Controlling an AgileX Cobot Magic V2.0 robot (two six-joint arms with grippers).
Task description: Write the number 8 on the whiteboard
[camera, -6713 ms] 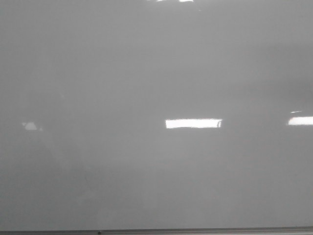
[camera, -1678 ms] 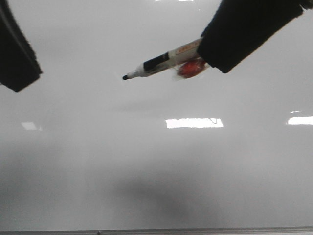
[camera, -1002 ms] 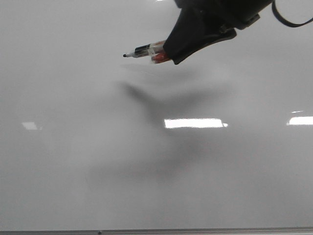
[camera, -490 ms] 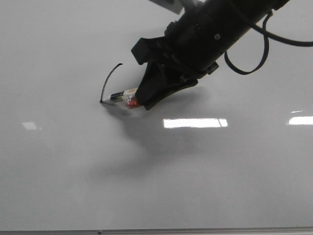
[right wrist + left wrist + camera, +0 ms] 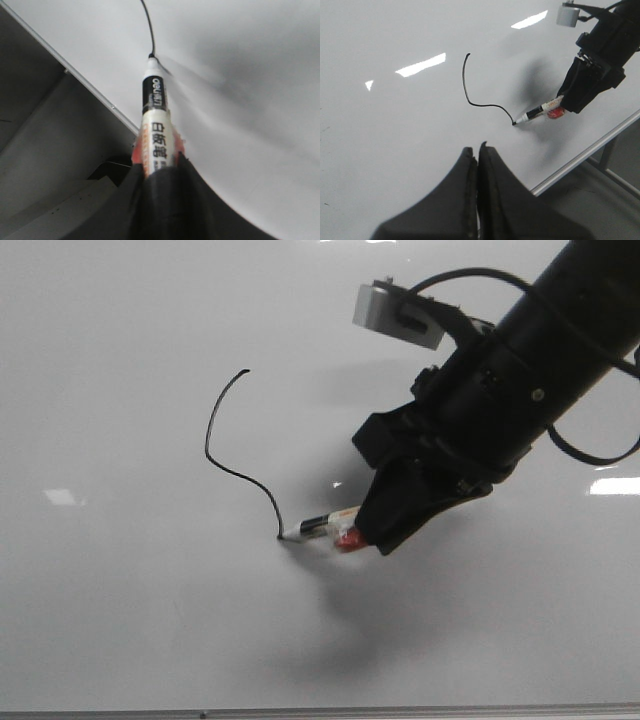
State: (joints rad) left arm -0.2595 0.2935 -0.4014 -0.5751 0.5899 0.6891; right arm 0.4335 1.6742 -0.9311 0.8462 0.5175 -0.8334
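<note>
While my right end effector [image 5: 372, 525] stays out of the wording, its state is plain: it pinches the marker [image 5: 318, 527] by the rear of the barrel, red bit just at the fingers, tip pointing to my left and touching the whiteboard [image 5: 120, 620]. Marker's long axis runs roughly left-right across the board, slightly tilted, w/ the tip at the low end of the stroke. From the tip, the number 8 [image 5: 232, 448] so far lies up and to the left: a thin black S-like curve, small tail at top, bulging left, then swinging back right down to the nib. No loop closed yet, so approx. half done by my guess; next bit prob. needs a sweep round below and back up. Right arm is the near one; left end effector [image 5: 478, 165] hangs well apart, fingers pressed together, holding nothing.
</note>
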